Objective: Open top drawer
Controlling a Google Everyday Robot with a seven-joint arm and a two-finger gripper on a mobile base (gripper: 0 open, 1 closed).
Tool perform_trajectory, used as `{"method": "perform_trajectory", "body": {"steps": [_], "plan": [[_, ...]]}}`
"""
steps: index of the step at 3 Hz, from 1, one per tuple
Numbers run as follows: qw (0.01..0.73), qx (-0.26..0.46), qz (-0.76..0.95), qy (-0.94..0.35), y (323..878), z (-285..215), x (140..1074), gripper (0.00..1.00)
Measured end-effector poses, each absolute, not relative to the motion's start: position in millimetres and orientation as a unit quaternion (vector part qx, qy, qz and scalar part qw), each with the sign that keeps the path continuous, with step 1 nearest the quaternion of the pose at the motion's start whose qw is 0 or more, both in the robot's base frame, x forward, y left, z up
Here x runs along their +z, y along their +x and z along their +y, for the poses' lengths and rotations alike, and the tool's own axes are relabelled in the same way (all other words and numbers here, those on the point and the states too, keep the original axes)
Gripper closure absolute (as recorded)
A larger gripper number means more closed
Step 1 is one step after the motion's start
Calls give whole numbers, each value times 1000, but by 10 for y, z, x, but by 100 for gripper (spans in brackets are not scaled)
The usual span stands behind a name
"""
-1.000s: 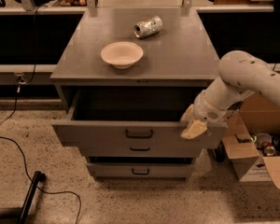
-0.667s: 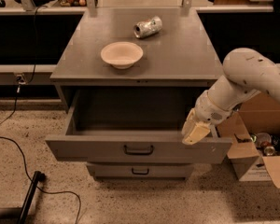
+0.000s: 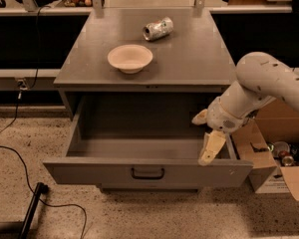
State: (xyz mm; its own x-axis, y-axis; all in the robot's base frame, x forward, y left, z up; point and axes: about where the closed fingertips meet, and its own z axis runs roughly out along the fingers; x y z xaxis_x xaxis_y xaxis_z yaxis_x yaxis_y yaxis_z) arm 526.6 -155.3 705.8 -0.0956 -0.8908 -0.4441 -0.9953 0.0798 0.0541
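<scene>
The top drawer (image 3: 147, 172) stands well out past the front edge of the bench (image 3: 194, 59), the gripper (image 3: 203, 141) inside its front right corner with fingers spread, clamping nothing; any further pull should run straight outward, lest the drawer rack sideways.

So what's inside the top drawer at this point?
The top drawer shows only its bare grey floor and walls; no contents visible. The pincer hangs over its right front corner, covering a patch of floor there, and the rear under the cabinet top is shadowed.
</scene>
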Motion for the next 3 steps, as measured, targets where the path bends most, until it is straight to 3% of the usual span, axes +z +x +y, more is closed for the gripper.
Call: {"method": "perform_trajectory", "body": {"steps": [1,3], "plan": [[150,174,720,-654,5276,-1551,7058,0],[143,156,728,-653,5575,-1577,6983,36]]}}
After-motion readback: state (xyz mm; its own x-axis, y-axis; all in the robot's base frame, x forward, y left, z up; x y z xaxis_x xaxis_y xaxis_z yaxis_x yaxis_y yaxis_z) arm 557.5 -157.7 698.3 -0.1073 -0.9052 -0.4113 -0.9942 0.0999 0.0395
